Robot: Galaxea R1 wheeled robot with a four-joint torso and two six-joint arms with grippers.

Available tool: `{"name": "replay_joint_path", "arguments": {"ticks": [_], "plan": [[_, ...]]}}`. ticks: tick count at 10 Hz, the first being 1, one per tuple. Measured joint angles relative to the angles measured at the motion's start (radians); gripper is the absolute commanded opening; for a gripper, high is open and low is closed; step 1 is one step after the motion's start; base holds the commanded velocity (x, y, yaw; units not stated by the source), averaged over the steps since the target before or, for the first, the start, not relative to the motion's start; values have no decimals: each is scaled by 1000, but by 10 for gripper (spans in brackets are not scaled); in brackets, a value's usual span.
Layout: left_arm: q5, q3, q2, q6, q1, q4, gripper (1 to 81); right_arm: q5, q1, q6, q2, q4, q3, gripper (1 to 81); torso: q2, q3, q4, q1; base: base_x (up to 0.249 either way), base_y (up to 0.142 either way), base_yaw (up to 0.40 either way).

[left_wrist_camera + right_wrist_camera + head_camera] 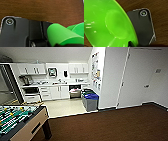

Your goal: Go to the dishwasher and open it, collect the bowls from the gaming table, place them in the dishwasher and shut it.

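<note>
The dishwasher (75, 91) sits under the counter of the kitchenette at the far end of the room, set among white cabinet fronts. Its dark opening shows, with something pale standing out in front of it. A lime green bowl (107, 26) hangs over the brown carpet in the right wrist view, and my right gripper (130, 43) is shut on its rim. The left wrist view also has a green bowl (60, 35) very close above the carpet; my left gripper's black finger is against it. The gaming table is in view.
A table-football table (18, 120) stands near left on the brown carpet (112, 124). A grey bin with a blue lid stands at the right edge of the pale kitchen floor (63, 107). A white wall corner (110, 79) and a door (140, 77) lie to the right.
</note>
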Motion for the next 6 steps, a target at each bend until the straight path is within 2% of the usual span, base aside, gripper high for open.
{"name": "replay_joint_path", "arguments": {"ticks": [6], "plan": [[-2, 3, 4, 0, 7, 0, 10, -6, -10, 0, -6, 0, -3, 10, 0, 0, 0, -1, 144, 0, 0]]}}
